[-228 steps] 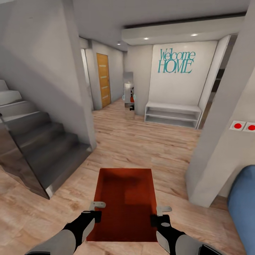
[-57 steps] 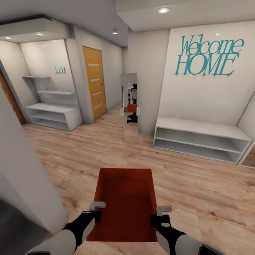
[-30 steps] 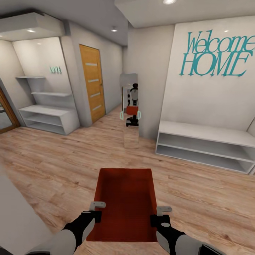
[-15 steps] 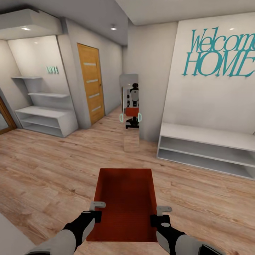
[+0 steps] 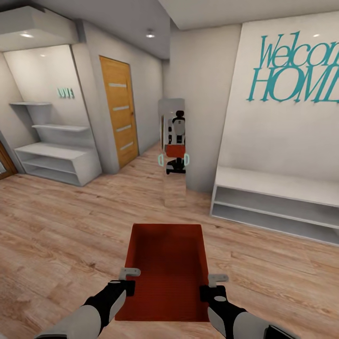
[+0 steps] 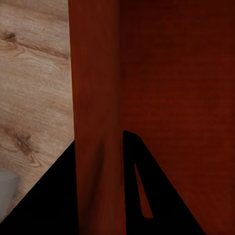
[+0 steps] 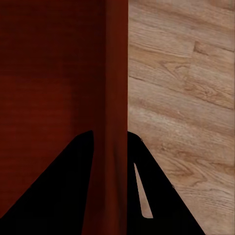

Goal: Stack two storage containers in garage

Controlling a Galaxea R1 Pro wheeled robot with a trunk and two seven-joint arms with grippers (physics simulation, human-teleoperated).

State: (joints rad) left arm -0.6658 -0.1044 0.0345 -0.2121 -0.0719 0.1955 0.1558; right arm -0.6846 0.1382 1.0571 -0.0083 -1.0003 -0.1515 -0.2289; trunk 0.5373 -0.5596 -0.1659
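Hallway: wood plank floor, orange door ahead
Container: carried level between arms — contents-side up
Left hand: clamped on left wall
Right hand: clamped on right wall

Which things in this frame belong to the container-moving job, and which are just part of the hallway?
Job:
- storage container, carried over wood floor
- left gripper, clamped on its left wall
- right gripper, clamped on its right wall

Hallway only:
- mirror, reflecting the robot
- wooden door
- white bench shelf
- corner shelves
- Welcome HOME lettering

Home hallway; "Welcome HOME" lettering; wooden door
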